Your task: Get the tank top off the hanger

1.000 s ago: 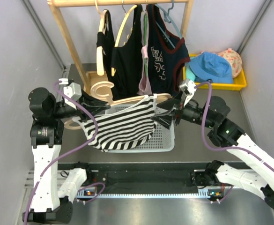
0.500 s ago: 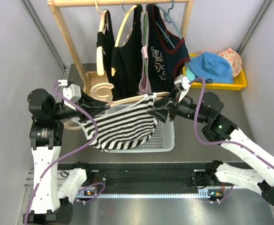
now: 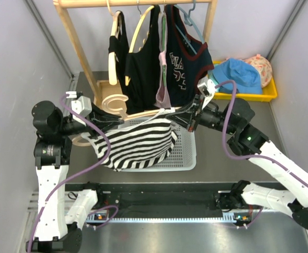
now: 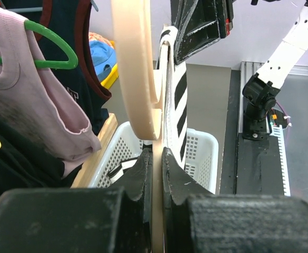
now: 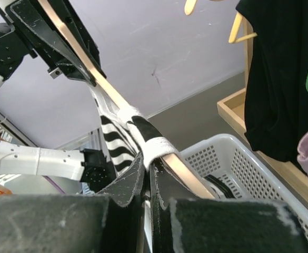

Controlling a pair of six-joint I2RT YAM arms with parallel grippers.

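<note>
So far, the one striped tank top (image 3: 138, 145) is still hanging on the single wooden hanger (image 4: 135, 68), draping below and between the two end effectors. The left end effector (image 4: 154, 153) is clamping the hanger. The right end effector (image 5: 146, 164) is closing narrowly on a white strap (image 5: 156, 146) at its tips. Both straps are yet to be slid off.
</note>
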